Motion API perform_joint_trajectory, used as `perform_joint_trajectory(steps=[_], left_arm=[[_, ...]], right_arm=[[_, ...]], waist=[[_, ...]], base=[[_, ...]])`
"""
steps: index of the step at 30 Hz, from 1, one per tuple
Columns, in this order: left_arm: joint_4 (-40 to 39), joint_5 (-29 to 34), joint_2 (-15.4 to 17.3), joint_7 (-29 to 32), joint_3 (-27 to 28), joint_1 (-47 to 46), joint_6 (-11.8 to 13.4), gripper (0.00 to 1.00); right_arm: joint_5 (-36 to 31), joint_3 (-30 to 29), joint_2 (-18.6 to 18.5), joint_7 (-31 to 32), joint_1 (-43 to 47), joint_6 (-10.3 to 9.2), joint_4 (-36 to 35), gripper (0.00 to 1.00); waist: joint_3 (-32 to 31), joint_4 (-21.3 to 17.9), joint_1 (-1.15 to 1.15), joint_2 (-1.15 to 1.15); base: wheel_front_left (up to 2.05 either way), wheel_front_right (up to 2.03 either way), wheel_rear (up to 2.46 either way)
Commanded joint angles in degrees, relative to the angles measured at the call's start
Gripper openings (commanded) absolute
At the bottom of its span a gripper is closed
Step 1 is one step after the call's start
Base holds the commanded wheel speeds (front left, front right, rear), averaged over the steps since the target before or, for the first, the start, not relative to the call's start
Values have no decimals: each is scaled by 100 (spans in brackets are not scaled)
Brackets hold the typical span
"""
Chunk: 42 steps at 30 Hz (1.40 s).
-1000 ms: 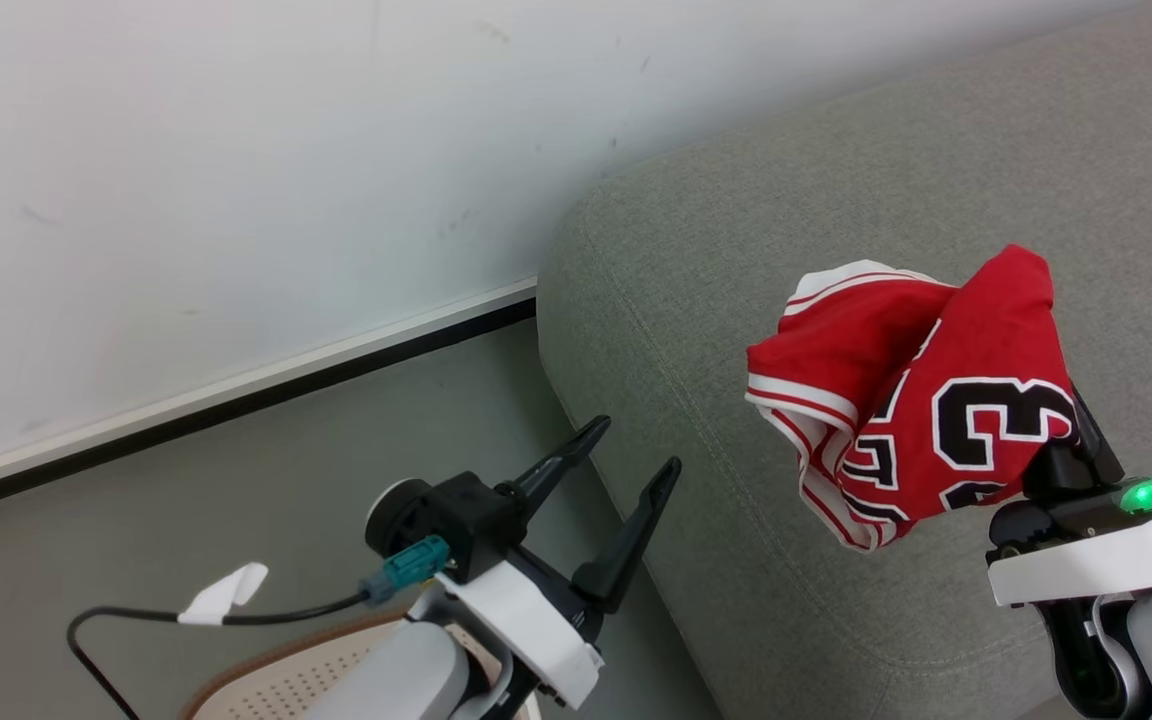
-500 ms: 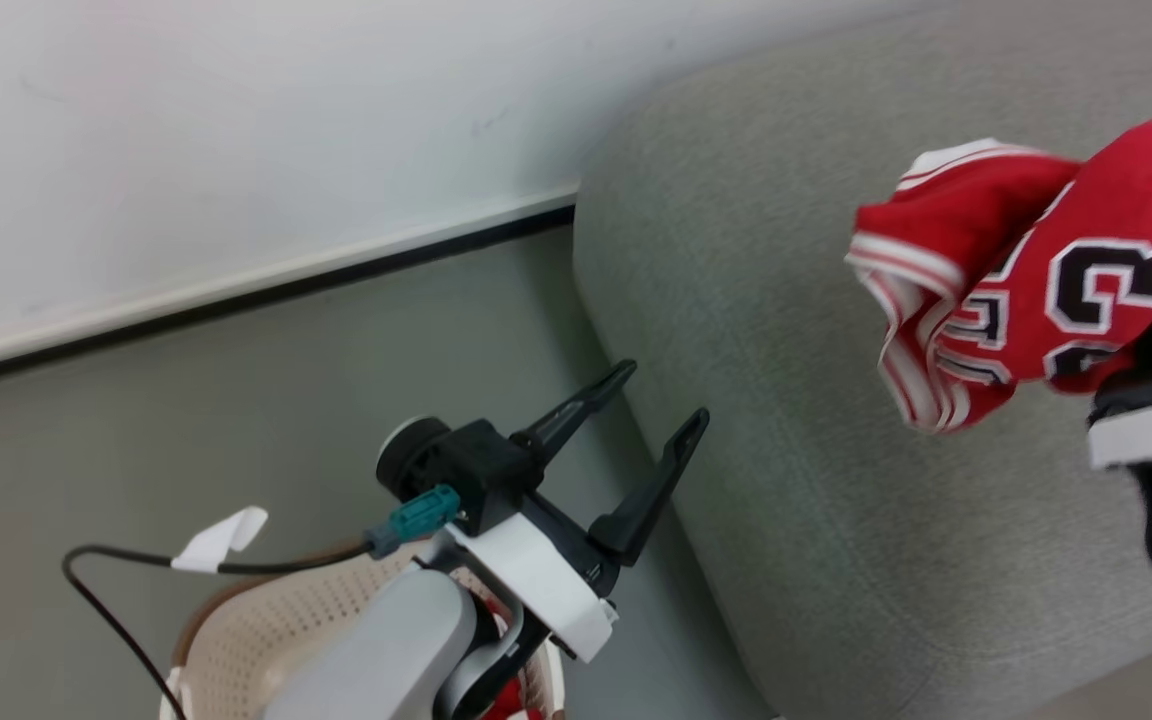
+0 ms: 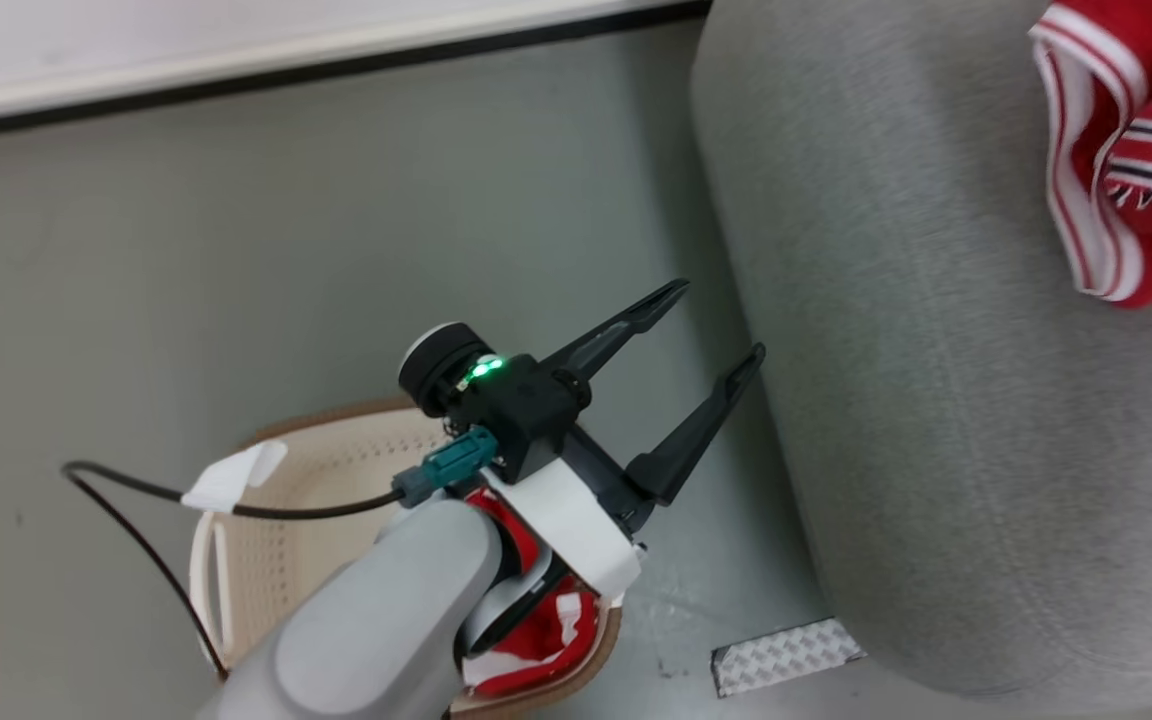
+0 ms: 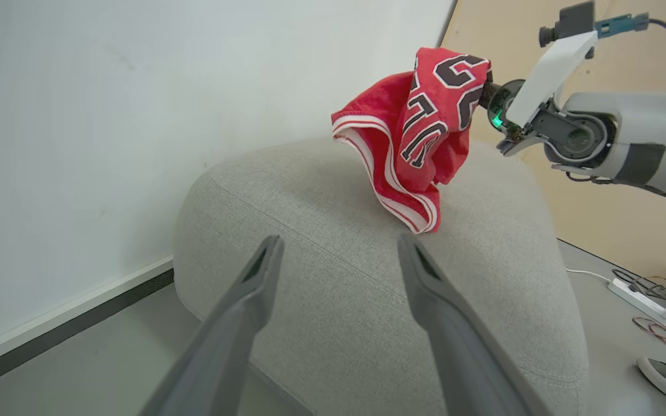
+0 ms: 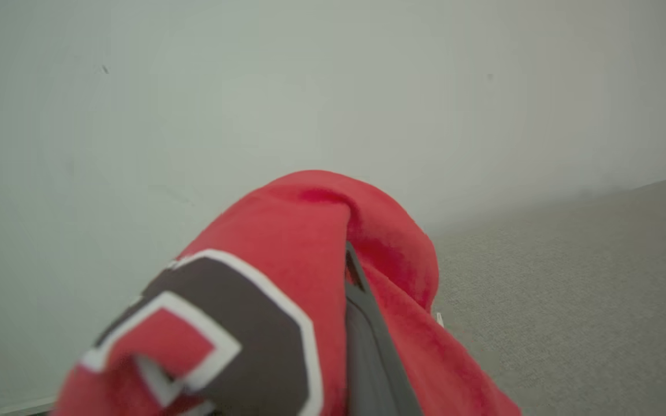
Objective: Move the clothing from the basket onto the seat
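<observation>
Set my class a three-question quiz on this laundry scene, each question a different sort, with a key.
1. True or false: the left gripper is shut on a garment.
2. What does the right gripper hold over the grey sofa? A) a white towel B) a red jersey with black numbers C) a blue sock
3. Short answer: where does another red garment lie?

Key
1. False: its jaws stand wide apart with nothing between them.
2. B.
3. In the cream laundry basket, below the left arm.
</observation>
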Motion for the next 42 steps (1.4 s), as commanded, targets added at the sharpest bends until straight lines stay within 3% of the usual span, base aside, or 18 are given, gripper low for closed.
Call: perform_joint_trajectory(steps=[1,9,17,18,19,20,33,42], left_arm=[[48,89,-18,-34,-9,-116,-21,100],[252,74,-132,-181,-29,-224,-46,100],[425,1,-143,-259,24,-223,-53,100],[442,-7,-134,-267,30,-209,-56,100],[463,-17,-130,-275,33,-190,-59,100],[484,-27,-125,-281,34,-175,-60,100],[774,-246,-37,-334,165,311,11,100],[738,-452,48,-347,373,873,138,100]], right_arm=[[-73,-21,-81,1,-165,4,166,0],[-348,408,-272,70,-471,3,1178,0],[-8,1137,-479,663,-681,2,2009,0],[28,1198,-497,689,-700,2,2066,17],[74,1268,-492,696,-709,1,2110,93],[128,1331,-478,715,-710,1,2161,100],[612,2607,-492,1343,-319,0,2034,100],[1038,3275,-871,1586,8,-1,1379,100]], waist=[[342,311,-1,0],[464,495,-1,0],[434,511,-1,0],[408,493,-1,0],[371,473,-1,0],[328,451,-1,0],[-880,26,-1,0],[-1758,-236,-1,0]], base=[[0,0,0],[0,0,0],[0,0,0],[0,0,0],[0,0,0],[0,0,0],[0,0,0],[0,0,0]])
